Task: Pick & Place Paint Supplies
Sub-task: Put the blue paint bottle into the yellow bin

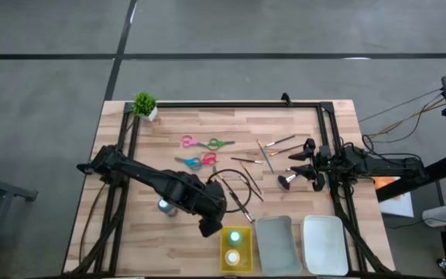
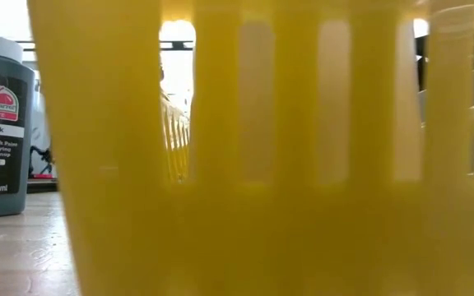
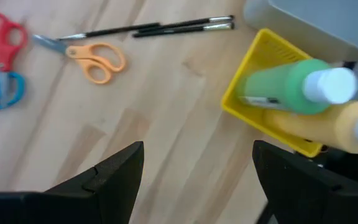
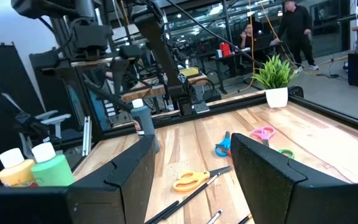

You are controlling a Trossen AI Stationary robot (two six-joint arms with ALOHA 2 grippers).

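The green bottle (image 3: 278, 87) and yellow bottle (image 3: 328, 127) stand in the yellow tray (image 1: 236, 249). The grey bottle (image 1: 164, 206), scissors (image 1: 207, 143) and brushes (image 1: 248, 161) remain on the desk (image 1: 207, 124). The left gripper (image 3: 194, 168) hangs beside the tray, fingers wide apart and empty; the right gripper (image 4: 191, 168), idle at the desk's right edge, is likewise spread and empty.

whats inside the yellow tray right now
The slotted yellow plastic tray holds two paint bottles standing upright: a green one and a yellow one. Anything beneath them is covered.

Low view: yellow tray (image 2: 303, 205) blocking table.
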